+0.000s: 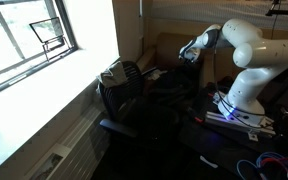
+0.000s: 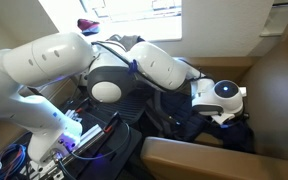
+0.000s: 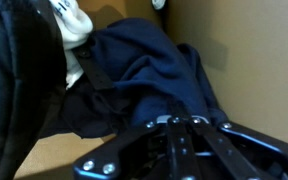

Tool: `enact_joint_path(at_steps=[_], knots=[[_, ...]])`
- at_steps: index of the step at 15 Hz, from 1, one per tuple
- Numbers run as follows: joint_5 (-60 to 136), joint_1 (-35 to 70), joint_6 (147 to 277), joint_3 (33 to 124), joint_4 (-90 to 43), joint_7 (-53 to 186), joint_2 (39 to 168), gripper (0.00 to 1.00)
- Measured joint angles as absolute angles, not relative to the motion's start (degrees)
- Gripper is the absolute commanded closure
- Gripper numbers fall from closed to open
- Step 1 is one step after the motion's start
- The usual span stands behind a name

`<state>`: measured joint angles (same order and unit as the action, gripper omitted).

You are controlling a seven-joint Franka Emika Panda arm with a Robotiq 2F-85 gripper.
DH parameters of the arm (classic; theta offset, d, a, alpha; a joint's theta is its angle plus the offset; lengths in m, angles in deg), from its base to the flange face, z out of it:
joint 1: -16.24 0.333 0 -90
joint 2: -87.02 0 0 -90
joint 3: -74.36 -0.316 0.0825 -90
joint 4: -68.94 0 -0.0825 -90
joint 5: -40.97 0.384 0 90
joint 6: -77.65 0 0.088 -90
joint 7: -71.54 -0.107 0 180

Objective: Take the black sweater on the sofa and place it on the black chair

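The black sweater (image 3: 149,65) lies crumpled on the brown sofa (image 3: 254,60), filling the middle of the wrist view. It also shows as a dark heap under the wrist in an exterior view (image 2: 199,128). My gripper (image 3: 179,122) has its fingers drawn together with the tips pressed into the near edge of the sweater. In the exterior views the gripper (image 2: 220,102) (image 1: 190,50) hangs low over the sofa seat. The black chair (image 1: 124,85) stands next to the sofa, by the window wall.
A white cloth-like object (image 3: 74,22) lies beside the sweater at the upper left. The sofa armrest (image 2: 214,155) is close beside the gripper. The robot base (image 1: 239,100) stands on a stand with cables (image 1: 274,160). A window (image 1: 24,35) sits above the ledge.
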<state>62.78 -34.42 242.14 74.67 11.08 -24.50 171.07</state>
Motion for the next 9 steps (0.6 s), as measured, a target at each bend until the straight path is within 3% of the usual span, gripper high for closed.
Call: enact_joint_path(at_steps=[1,6,7,8,9], knots=[[62.78,-35.37,240.87,73.51,11.53,-23.77,170.75,0.6],[61.29,-33.44,240.24,77.69,11.32,-26.07,170.62,0.24],[60.7,-32.34,240.16,79.53,11.27,-27.16,171.0,0.18],[60.63,-31.3,239.55,81.16,11.23,-27.64,171.42,0.35],[60.63,-30.15,239.08,83.06,10.93,-28.66,171.71,0.29]])
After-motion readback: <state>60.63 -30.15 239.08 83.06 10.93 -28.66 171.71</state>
